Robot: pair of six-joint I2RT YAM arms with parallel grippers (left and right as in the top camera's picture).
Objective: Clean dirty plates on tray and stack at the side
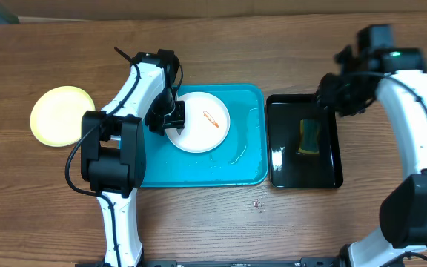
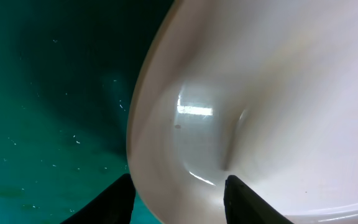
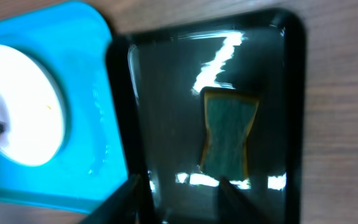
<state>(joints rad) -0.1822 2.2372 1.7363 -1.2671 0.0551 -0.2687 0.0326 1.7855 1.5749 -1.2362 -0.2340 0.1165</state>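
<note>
The left gripper point(image 1: 173, 116) is part open around the rim of a white plate point(image 1: 201, 122) at its 9 o'clock edge, one finger point(image 2: 114, 200) outside, one inside. The plate, marked by an orange smear point(image 1: 212, 119), is found inside the teal tray point(image 1: 199, 175). A yellow-green plate point(image 1: 62, 116) is seen on the table point(image 1: 288, 44) at the tray's 9 o'clock. The right gripper point(image 1: 338, 95) is held open, empty, over the black tray point(image 1: 305, 185), where a sponge point(image 1: 310, 137) is laid.
</note>
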